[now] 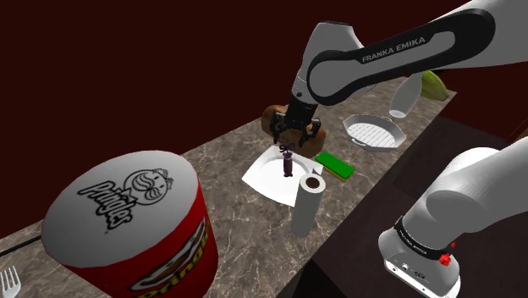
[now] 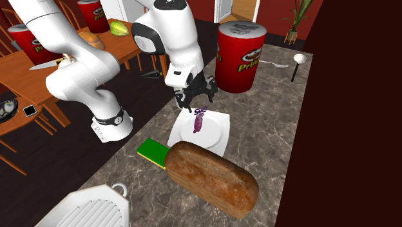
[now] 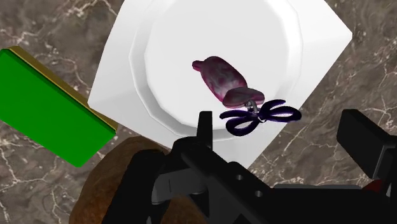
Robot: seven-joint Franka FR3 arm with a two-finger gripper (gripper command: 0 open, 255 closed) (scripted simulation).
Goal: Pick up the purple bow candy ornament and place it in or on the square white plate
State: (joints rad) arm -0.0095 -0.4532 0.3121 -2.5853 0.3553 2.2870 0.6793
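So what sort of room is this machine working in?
Most likely a home kitchen or dining area: a brown marbled stone counter, an orange wooden dining table beside it, a brown bread loaf and a red Pringles can.

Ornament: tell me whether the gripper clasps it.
No, the gripper stands open, touching nothing, and the ornament sits free on the plate.

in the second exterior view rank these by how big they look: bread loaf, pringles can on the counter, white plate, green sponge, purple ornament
1. bread loaf, though it is nearest the camera, which inflates it
2. Pringles can
3. square white plate
4. green sponge
5. purple ornament
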